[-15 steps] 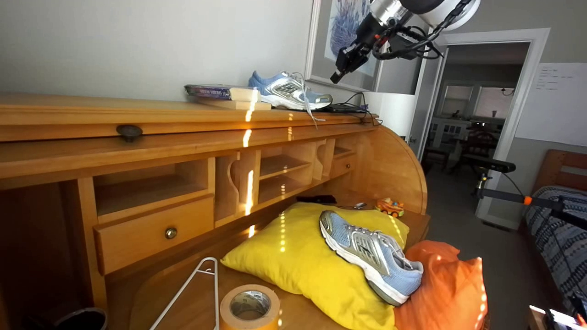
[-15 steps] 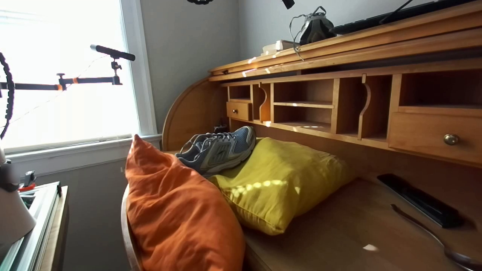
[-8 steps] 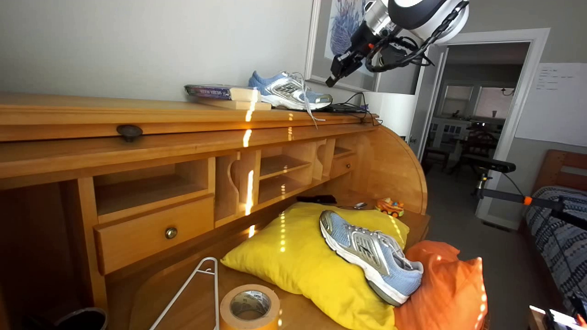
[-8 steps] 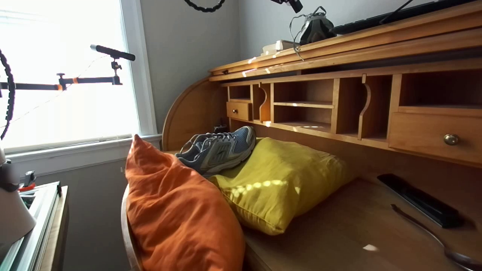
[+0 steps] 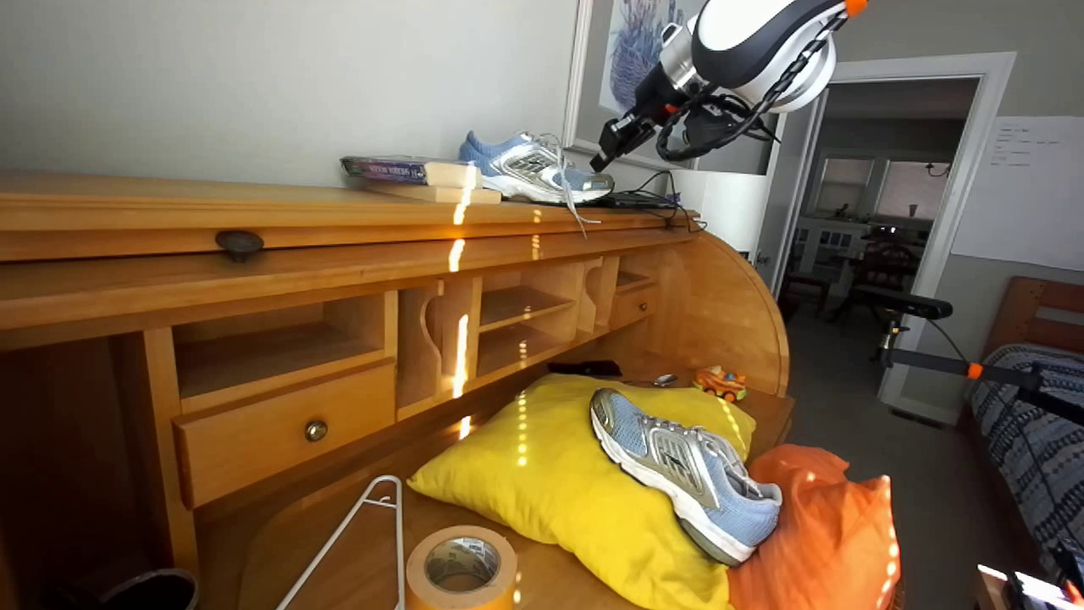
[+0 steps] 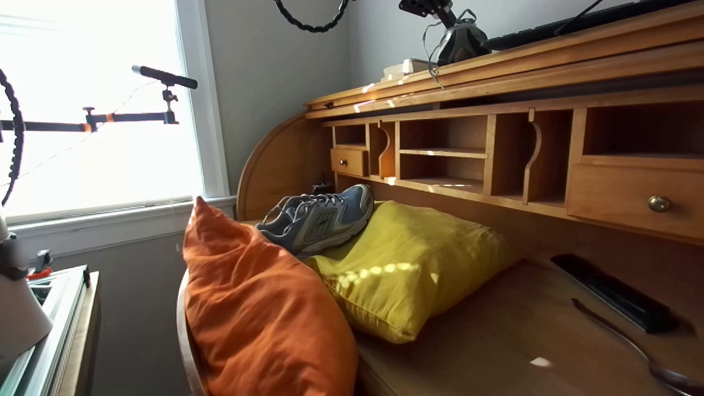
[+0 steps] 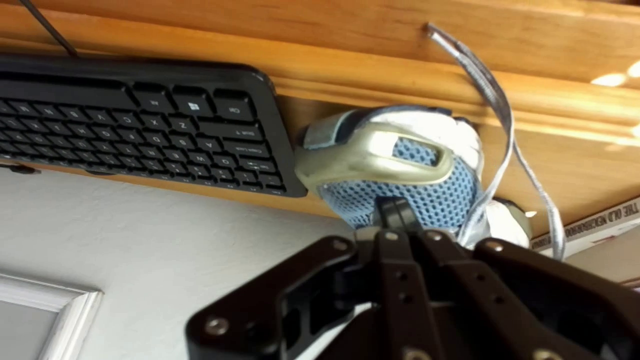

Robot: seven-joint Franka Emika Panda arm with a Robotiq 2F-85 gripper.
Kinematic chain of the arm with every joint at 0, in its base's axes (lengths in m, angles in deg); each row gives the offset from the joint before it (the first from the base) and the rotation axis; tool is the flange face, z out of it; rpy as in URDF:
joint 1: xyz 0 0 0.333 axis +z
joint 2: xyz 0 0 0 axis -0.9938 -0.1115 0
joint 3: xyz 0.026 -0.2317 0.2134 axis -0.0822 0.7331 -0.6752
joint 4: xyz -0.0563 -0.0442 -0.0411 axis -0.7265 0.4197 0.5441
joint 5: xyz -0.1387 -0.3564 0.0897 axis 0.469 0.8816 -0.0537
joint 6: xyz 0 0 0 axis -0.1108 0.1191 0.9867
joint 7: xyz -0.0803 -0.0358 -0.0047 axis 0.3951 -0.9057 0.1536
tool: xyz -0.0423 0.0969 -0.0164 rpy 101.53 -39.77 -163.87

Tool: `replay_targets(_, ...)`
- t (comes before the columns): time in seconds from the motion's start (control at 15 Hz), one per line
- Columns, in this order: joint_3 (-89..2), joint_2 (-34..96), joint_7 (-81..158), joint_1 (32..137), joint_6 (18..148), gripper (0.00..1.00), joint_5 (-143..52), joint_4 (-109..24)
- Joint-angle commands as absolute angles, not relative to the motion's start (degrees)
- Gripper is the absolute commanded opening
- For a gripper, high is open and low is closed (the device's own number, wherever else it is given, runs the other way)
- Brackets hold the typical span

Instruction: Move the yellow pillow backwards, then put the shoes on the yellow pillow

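The yellow pillow (image 5: pixel 542 462) lies on the desk, also in an exterior view (image 6: pixel 418 258). One blue and silver shoe (image 5: pixel 677 466) rests tilted on it, against the orange pillow; it also shows in an exterior view (image 6: pixel 324 220). A matching shoe (image 5: pixel 529 165) stands on the desk's upper ledge, its toe (image 7: pixel 380 155) large in the wrist view with a lace hanging down. My gripper (image 5: pixel 598 163) is just above this shoe's toe. In the wrist view the gripper's (image 7: pixel 396 202) fingertips are together, with nothing between them. Whether they touch the shoe, I cannot tell.
A black keyboard (image 7: pixel 135 125) lies beside the upper shoe's toe, and books (image 5: pixel 415 174) are at its heel. An orange pillow (image 6: pixel 269 308) sits at the desk's front. Tape (image 5: pixel 461 568), a hanger (image 5: pixel 398 517), a toy car (image 5: pixel 720 383) and a spoon (image 6: pixel 616 335) lie on the desk.
My gripper has moved down and toward the shoe on the upper ledge, coming close to its toe. The pillows and both shoes have not moved.
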State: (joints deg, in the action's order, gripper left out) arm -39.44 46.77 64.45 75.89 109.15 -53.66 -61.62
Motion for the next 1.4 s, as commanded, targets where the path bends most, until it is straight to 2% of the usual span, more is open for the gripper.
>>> replay_targets(0.0, -38.4, 44.3, 64.1, 75.0, 108.9, 0.0, -53.0, -59.8)
replay_targets(1.33, -37.3, 40.9, 58.8, 73.2, 101.4, 0.0, -48.6, -57.6)
